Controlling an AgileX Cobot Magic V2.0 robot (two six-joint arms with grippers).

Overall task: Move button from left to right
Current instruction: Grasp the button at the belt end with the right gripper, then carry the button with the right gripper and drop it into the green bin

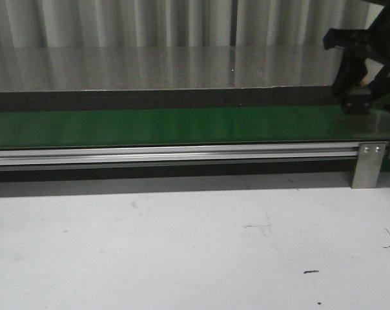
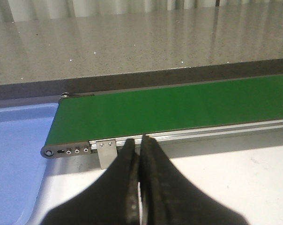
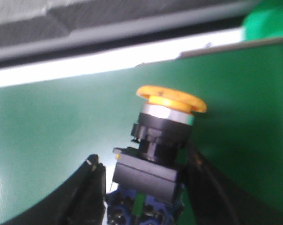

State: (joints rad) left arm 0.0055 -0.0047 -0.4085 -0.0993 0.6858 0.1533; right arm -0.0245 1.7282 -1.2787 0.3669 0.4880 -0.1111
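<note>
one arm has all the business here: the right gripper sits at the far right end of the green belt, and the button is between its fingers. from the right wrist camera the black blocky body stands in the gap between the two dark fingers, and the orange-yellow cap points away from the wrist, out over the belt. so the button's long axis runs along the gripper's own reach, cap outermost. the fingers flank the body closely, but whether they press it on both sides i cannot tell, so i would not swear it is clamped.

in the front view the right gripper hangs just over the belt's right end, near the metal bracket; the button itself shows there as a dark block with a spot of orange between the fingers. whether it rests on the belt or is lifted clear of it, i cannot say.

the left gripper is well apart from all this, at the belt's left end beside a blue tray, its fingers pressed together with nothing between them. the right arm is plainly the nearer one. my guess is that the carry is almost done and what remains is setting the button down on the right.
</note>
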